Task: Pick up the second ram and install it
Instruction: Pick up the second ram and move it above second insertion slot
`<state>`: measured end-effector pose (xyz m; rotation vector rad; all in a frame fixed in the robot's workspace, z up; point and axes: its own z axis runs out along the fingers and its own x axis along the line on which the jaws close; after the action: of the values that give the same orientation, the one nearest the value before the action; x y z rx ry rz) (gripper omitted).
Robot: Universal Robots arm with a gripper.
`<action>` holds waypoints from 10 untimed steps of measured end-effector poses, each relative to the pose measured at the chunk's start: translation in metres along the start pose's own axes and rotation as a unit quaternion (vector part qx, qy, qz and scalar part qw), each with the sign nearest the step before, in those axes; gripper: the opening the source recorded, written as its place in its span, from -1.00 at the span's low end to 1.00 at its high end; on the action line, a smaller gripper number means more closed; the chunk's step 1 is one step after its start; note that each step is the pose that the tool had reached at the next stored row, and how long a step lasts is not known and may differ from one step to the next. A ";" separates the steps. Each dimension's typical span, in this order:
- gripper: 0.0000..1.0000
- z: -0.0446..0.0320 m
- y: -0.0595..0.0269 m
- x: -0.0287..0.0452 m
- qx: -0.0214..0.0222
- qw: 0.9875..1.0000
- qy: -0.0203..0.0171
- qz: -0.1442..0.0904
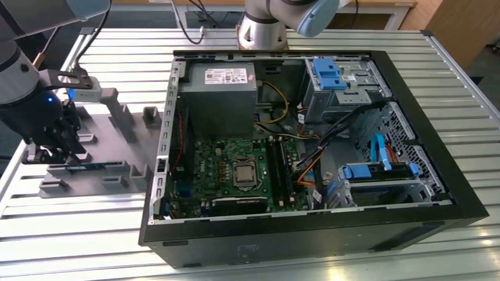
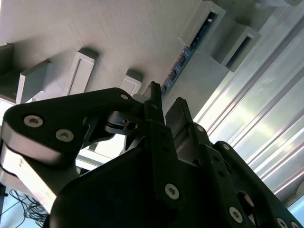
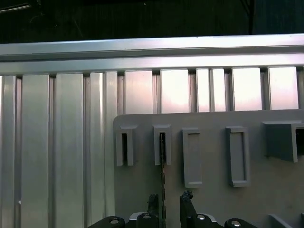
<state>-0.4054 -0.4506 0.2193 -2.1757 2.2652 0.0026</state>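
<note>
Grey plastic tray [image 1: 117, 114] with upright posts, set on the slatted metal table [image 1: 93, 234] at the exterior view's left, just beside an opened black computer case [image 1: 312, 234].

Second ram [image 1: 84, 168]: a thin blue-green stick, stood on its long edge in the tray and carried in slotted posts. It was seen edge-on in the first wrist view [image 3: 162, 166] and as a dark strip with chips in the second wrist view [image 2: 190, 47].

Hand [image 1: 48, 153]: held low over the side of the tray toward the exterior view's left, above the stick. Fingers [image 3: 186, 202] were recorded as parted by a moderate gap, nothing being gripped. In both wrist views the ram's edge was lined up within that gap, nearer to one finger than to the other. Whether that finger touched the stick could not be told.

Green motherboard [image 1: 226, 164] with silver processor [image 1: 245, 173]: laid flat inside the case, well apart from the hand.

Ram noted as not yet lifted from the tray.
</note>
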 end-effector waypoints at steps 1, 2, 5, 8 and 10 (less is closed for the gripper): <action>-0.36 0.0008 0.0000 0.0001 0.001 1.000 0.000 0.000; -0.36 0.0015 0.0001 0.0001 0.001 1.000 0.000 0.000; -0.36 0.0039 0.0002 0.0003 0.004 1.000 0.000 0.000; -0.36 0.0060 0.0004 0.0004 0.005 1.000 0.000 0.000; -0.36 0.0069 0.0004 0.0004 0.005 1.000 0.000 0.000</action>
<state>-0.4058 -0.4510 0.2124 -2.1711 2.2603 -0.0074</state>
